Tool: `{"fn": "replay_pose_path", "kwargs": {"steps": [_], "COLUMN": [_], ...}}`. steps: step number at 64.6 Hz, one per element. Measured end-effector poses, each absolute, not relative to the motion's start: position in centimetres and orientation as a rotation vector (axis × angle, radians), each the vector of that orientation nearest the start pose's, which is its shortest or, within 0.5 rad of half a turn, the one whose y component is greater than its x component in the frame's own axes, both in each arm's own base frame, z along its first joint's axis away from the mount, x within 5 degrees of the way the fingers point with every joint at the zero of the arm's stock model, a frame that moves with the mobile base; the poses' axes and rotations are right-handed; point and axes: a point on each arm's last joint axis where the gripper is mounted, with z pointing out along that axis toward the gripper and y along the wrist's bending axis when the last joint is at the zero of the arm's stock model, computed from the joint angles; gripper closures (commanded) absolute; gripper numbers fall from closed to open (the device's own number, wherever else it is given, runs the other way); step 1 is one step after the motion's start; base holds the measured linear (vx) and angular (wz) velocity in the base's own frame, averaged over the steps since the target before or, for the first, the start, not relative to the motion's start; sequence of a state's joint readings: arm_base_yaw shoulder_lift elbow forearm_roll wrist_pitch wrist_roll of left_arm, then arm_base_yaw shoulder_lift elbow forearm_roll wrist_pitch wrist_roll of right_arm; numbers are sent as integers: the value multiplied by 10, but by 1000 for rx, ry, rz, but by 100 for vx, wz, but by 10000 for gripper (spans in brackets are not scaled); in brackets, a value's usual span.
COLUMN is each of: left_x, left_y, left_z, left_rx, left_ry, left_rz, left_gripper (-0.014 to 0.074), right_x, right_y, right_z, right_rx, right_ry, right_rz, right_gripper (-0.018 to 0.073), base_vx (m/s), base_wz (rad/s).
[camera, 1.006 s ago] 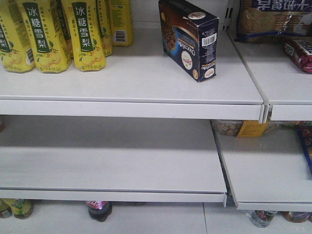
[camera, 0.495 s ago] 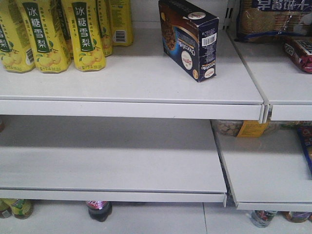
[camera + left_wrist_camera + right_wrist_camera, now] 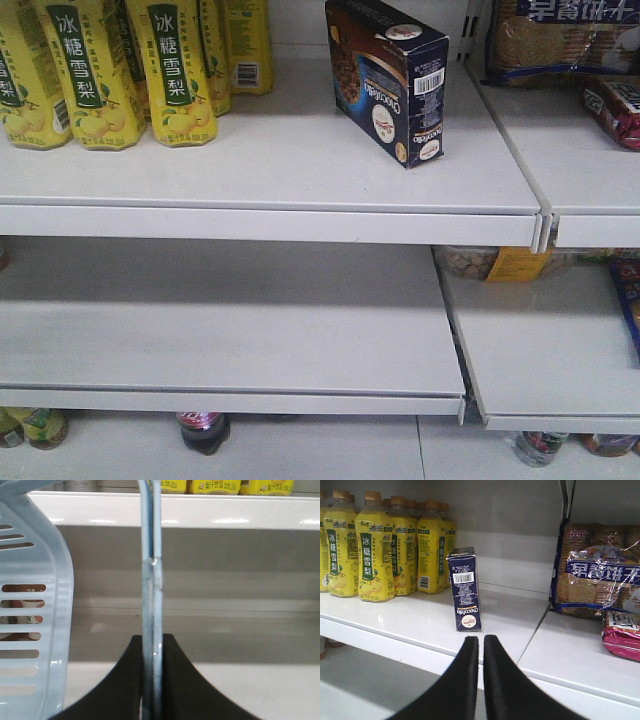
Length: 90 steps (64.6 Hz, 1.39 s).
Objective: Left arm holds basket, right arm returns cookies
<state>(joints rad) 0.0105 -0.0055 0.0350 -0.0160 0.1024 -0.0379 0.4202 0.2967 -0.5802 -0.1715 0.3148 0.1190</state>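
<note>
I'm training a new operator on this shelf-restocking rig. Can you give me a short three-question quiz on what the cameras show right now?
1. True or false: the cookie box is lying inside the basket.
2. What is the left gripper closed on?
A. a bottle
B. the basket's handles
C. the cookie box
3. Fill in: on the top shelf, the yellow bottles stand to the ____ of the cookie box in the front view.

Key:
1. False; it stands on the top shelf, clear of the right gripper, which is shut and empty.
2. B
3. left
</note>
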Motion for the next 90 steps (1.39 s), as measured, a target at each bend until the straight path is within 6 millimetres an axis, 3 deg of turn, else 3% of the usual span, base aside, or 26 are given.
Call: {"fn": "replay_pose_path", "kwargs": {"steps": [61, 74, 90], "left_x": [57, 57, 57], "left_y": [0, 0, 0], "left_z": [192, 192, 192], "left_rx": [-49, -49, -49], "left_ry": [1615, 1615, 1615], "left_rz": [-33, -33, -33], "left_gripper": [596, 596, 596], "right_x": [55, 55, 57], "right_y": [19, 17, 7], "right_z": [359, 361, 368], "right_rx": [-309, -321, -179], "right_ry": [1484, 1455, 1399], "right_rz": [259, 188, 32], "right_gripper": [565, 565, 565], "base_vx": [0, 0, 0], "base_wz": [0, 0, 0]}}
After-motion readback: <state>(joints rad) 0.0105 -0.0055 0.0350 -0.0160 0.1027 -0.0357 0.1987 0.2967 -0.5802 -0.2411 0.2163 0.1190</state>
